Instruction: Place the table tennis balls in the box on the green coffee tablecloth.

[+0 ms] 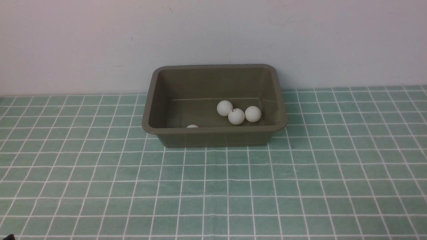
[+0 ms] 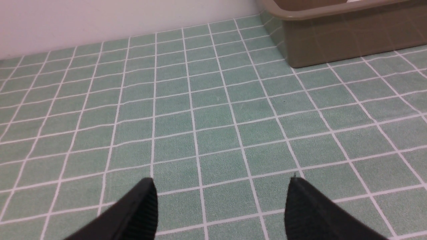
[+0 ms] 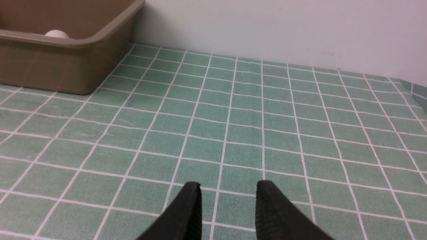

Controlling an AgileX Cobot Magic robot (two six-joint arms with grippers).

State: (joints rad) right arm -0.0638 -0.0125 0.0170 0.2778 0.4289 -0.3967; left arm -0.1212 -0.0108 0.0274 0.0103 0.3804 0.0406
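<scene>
The box (image 1: 213, 136) sits at the centre of the frame in the front view, against the wall on the green coffee tablecloth (image 1: 300, 186), with four table tennis balls (image 1: 236, 116) showing inside: three bunched right of middle, one peeking over the near rim. The left gripper (image 2: 220, 206) hangs spread over bare cloth, holding nothing. The right gripper (image 3: 228, 206) is partly open, empty too.

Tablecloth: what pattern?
Teal-green tablecloth with a grid of thin white lines forming small squares; clearest in the front view.
</scene>
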